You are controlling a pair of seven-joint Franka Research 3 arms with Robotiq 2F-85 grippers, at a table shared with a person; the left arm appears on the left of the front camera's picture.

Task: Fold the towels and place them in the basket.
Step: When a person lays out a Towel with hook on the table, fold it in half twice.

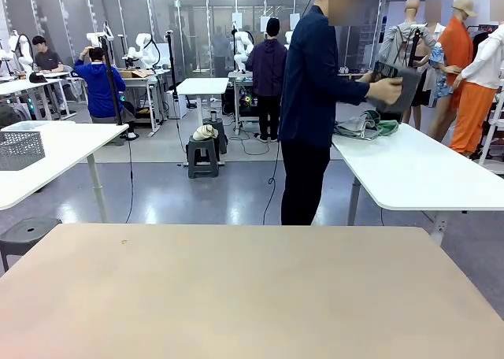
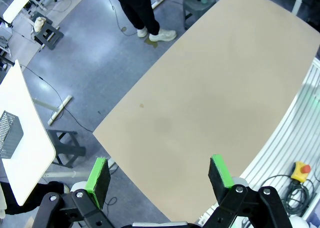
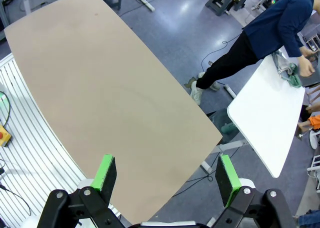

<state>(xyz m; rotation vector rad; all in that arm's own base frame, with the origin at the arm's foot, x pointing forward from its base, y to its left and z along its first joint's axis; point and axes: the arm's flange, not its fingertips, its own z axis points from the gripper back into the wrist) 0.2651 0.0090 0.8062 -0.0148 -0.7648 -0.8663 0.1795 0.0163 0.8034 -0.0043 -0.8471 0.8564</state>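
At the near edge of the beige counter [image 1: 236, 288], the left hand [image 2: 160, 177] and the right hand [image 3: 167, 174] are held above the surface, each with its green-padded fingers spread wide and nothing pinched between them. The top of this counter is plain, matte and bare. Beyond its far edge a person [image 1: 311, 99] in a dark top is turned toward a white counter [image 1: 417, 178] at the right, and the basket [image 1: 400, 82], dark grey, is held up in the person's hands over that surface. Just beside it lies a crumpled heap of grey and green cloth [image 1: 364, 126]; whether the towels are among it cannot be told. The task is judged to be at its very start: nothing is folded, and the things are well apart from both robot hands. The next move is thought to call for basket and towels to be brought to the beige counter, and for a towel to be spread flat before a corner is pinched. Farther off, a paler mesh basket [image 1: 20, 148] is set on another white counter [image 1: 71, 150] at the left, and a glossy grey floor [image 1: 197, 194] is crossed by cables.
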